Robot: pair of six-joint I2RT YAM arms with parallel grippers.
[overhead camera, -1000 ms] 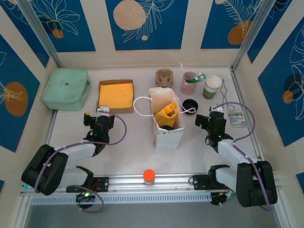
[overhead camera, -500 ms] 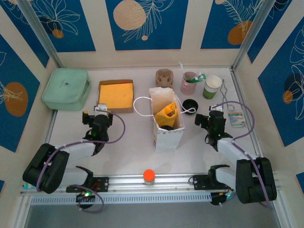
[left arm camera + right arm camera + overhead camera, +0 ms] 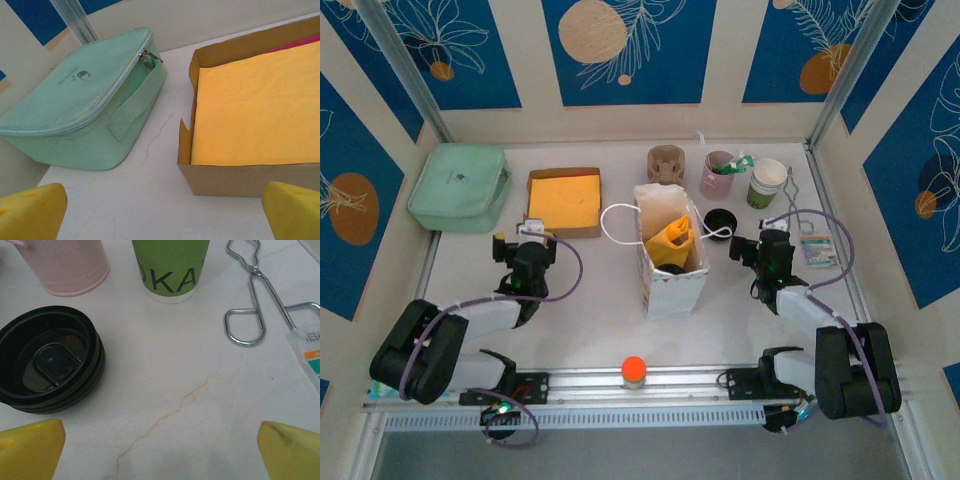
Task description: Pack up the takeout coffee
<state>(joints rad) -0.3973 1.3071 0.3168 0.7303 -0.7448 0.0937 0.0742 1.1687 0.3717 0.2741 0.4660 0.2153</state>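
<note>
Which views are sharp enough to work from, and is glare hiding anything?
Top external: even light, soft shadows, sharp. Left wrist: mint bag and cardboard box crisp, left fingertips blurred. Right wrist: black lids crisp with faint sheen, right fingertips blurred.

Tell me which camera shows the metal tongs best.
The right wrist view: the metal tongs lie close up, with one wire loop and both arms clear, right of the green cup. The top external view shows the metal tongs as a small, thin wire shape far back on the right.
</note>
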